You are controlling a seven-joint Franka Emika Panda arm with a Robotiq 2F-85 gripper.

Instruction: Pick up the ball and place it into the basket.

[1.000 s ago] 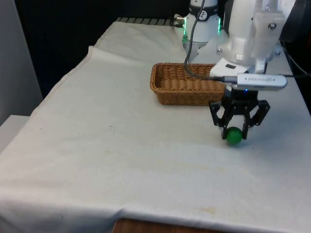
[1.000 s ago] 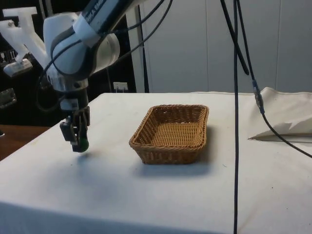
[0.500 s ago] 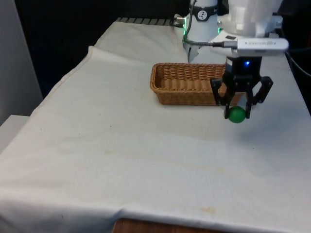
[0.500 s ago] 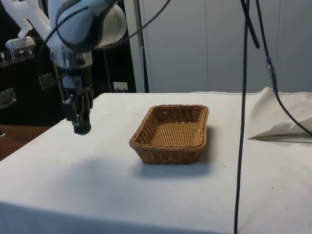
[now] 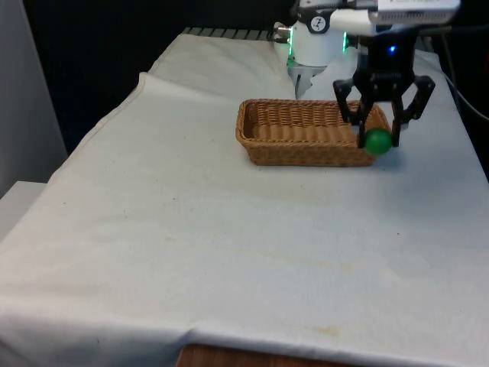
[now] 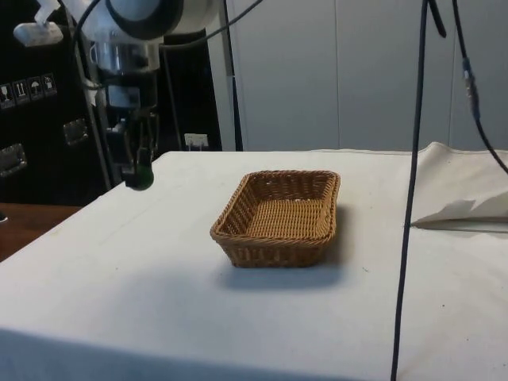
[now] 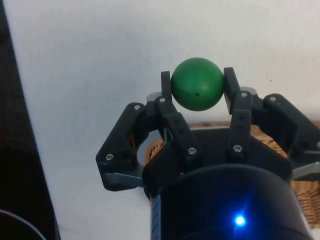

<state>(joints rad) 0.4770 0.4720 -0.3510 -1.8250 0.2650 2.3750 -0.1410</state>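
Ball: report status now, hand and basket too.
Hand shut on ball, well above the table. Ball not over basket yet; hangs off one long side, the near one in front view. Nothing between them.

Prob. a robotics lab: cloth-covered table (image 5: 191, 229), black curtains (image 5: 114, 46), hanging cables (image 6: 409, 238).

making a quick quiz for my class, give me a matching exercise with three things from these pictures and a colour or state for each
Things:
1. ball
2. basket
3. gripper

States:
A. woven brown wicker, resting on the white cloth, nothing seen in it
B. black, raised above the table, shut on a round thing
C. green, pinched between two fingers, off the table

Pairs: 1-C, 2-A, 3-B
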